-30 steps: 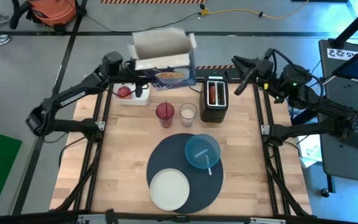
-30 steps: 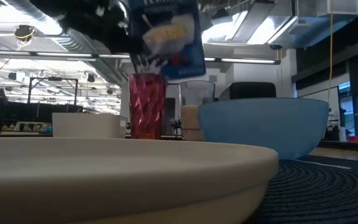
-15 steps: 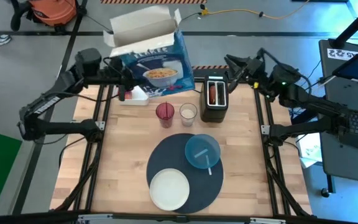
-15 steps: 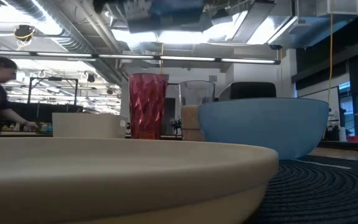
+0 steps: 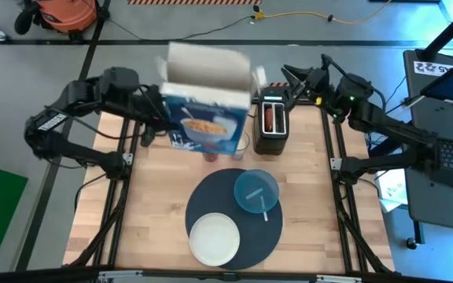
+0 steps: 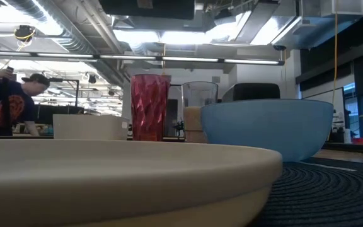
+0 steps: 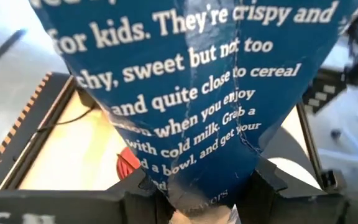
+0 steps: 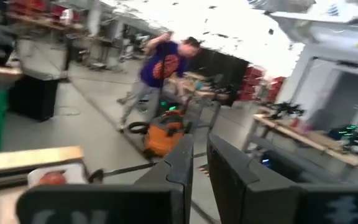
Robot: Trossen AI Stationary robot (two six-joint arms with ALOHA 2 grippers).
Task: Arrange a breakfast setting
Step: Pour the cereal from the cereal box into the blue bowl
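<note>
Item: blue cereal box (image 5: pixel 208 118), flaps open, being pinched at its lower end by the left hand (image 7: pixel 197 196) and carried high over the counter (image 5: pixel 156 204). Destination: light-blue bowl (image 5: pixel 255 191) on the round placemat (image 5: pixel 211 200), pale spoon (image 5: pixel 263 206) inside. Advice: centre the box opening over the bowl before tipping, clearing the red tumbler (image 6: pixel 149 107). Change: box is now nearer the bowl, hiding the tumbler. Right hand (image 8: pixel 199 163), slightly spread, is idling above the toaster (image 5: pixel 271 124).
</note>
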